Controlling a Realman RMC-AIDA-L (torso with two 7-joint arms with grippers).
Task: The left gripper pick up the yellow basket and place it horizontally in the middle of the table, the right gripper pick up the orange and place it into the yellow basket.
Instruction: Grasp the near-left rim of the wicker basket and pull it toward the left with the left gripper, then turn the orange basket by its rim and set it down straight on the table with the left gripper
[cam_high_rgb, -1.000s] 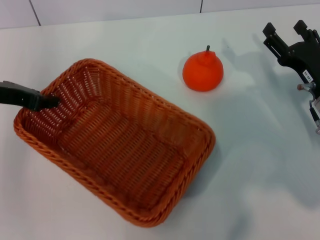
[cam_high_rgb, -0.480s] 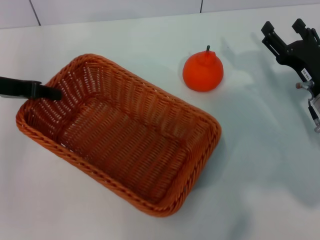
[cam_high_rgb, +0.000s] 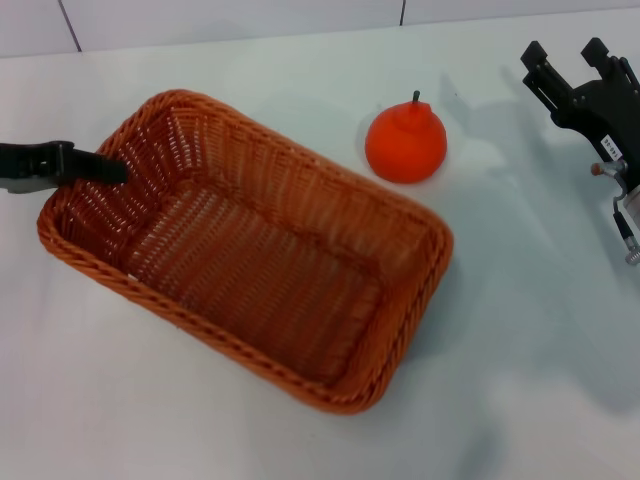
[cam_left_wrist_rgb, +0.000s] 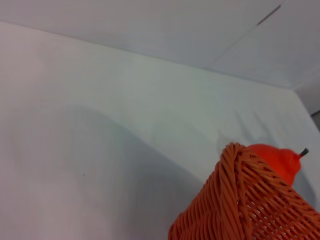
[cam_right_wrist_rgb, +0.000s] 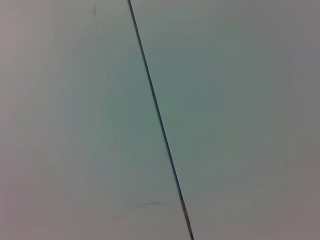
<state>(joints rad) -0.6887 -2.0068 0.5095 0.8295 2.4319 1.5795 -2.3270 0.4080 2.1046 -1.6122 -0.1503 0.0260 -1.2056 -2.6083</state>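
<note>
Since a second ago the yellow basket (cam_high_rgb: 250, 245) has swung and risen above the table (cam_high_rgb: 540, 380), its far corner climbing toward the table's back edge and its long side now running closer to level across the head view. Gripping the basket's left short wall, the left gripper (cam_high_rgb: 105, 170) has its slim dark fingers pinched over the braided rim, one finger reaching inside. Behind the basket's right end sits the orange (cam_high_rgb: 405, 142), stem up, near the rim but apart from it. Right of the orange, well clear of it, the right gripper (cam_high_rgb: 570, 62) hangs above the table with its two fingers spread, holding nothing. From the left wrist, a basket corner (cam_left_wrist_rgb: 240, 205) hides most of the orange (cam_left_wrist_rgb: 277, 160).
</note>
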